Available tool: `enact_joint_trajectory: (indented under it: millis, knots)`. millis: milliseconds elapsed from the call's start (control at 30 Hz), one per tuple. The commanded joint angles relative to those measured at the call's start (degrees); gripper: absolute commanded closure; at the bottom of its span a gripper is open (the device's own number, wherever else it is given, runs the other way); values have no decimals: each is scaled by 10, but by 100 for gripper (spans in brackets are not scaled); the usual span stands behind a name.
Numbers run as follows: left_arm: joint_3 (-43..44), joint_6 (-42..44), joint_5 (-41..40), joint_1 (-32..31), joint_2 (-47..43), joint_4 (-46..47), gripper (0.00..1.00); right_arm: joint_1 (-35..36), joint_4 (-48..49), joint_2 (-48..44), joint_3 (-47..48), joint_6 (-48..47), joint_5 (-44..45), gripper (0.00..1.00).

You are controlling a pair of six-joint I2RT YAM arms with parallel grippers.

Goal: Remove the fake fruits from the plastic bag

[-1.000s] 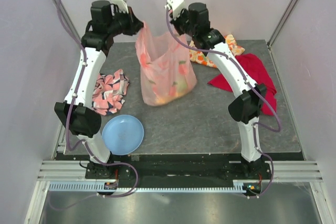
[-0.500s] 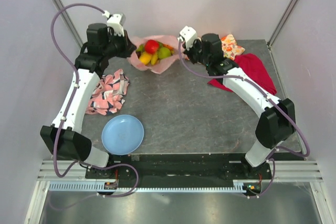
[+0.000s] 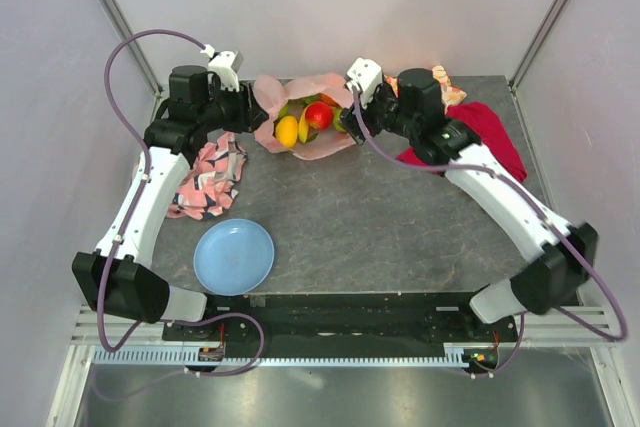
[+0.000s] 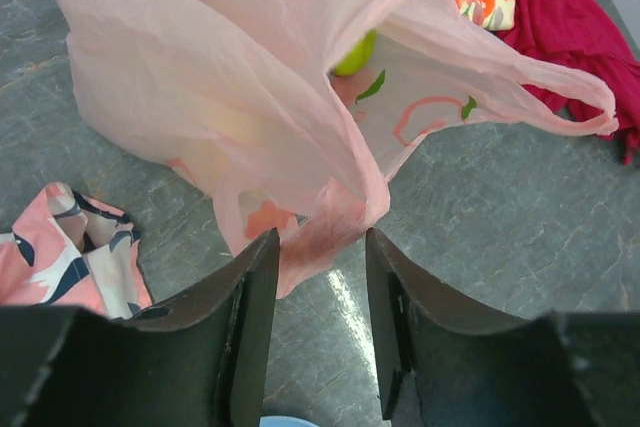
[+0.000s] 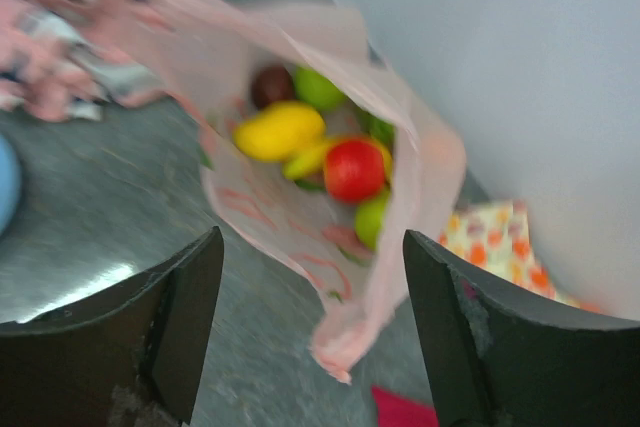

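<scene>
The pink plastic bag (image 3: pixel 300 139) lies slumped at the back of the table, its mouth spread wide. Inside it the fake fruits show: a red apple (image 3: pixel 319 114), a yellow fruit (image 3: pixel 287 131) and green ones. The right wrist view shows the red apple (image 5: pixel 353 169), a yellow fruit (image 5: pixel 278 130), a dark purple one (image 5: pixel 270 84) and green ones. My left gripper (image 3: pixel 252 107) is open at the bag's left side; a loose bag edge (image 4: pixel 320 232) lies just ahead of its fingertips. My right gripper (image 3: pixel 345 119) stands open wide, with a bag handle end (image 5: pixel 345 347) loose between its fingers.
A blue plate (image 3: pixel 233 256) sits near the front left. A pink-and-black cloth (image 3: pixel 205 177) lies under the left arm. A red cloth (image 3: pixel 480 132) and a fruit-print cloth (image 3: pixel 442 82) lie at the back right, behind the right arm.
A second ago both grippers held the bag hanging in the air by its handles. They lowered it onto the back of the table and both have now opened, letting it go.
</scene>
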Motion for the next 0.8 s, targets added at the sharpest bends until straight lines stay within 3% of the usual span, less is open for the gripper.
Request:
enact_joint_trajectory:
  millis: [0,133,200,233,367,400,533,767]
  knots:
    - [13,0,27,-2,-18,26,52,69,-51,-86,12,-34,-131,22]
    - [8,7,26,-2,-18,33,57,105,-101,-49,-35,-84,-187,32]
    - [6,7,24,-2,-18,33,68,116,-118,-2,-26,-93,-203,39]
    - [6,7,22,-2,-19,33,79,121,-126,17,-14,-97,-214,42]
    - [-1,7,15,-2,-24,32,98,150,-156,125,45,-87,-225,62]
    - [-1,7,14,-2,-24,32,98,160,-156,140,51,-78,-224,68]
    - [-8,4,14,-2,-31,34,98,229,-128,208,63,-30,-191,79]
    - [-35,0,15,-2,-53,34,98,284,-33,313,84,98,-161,82]
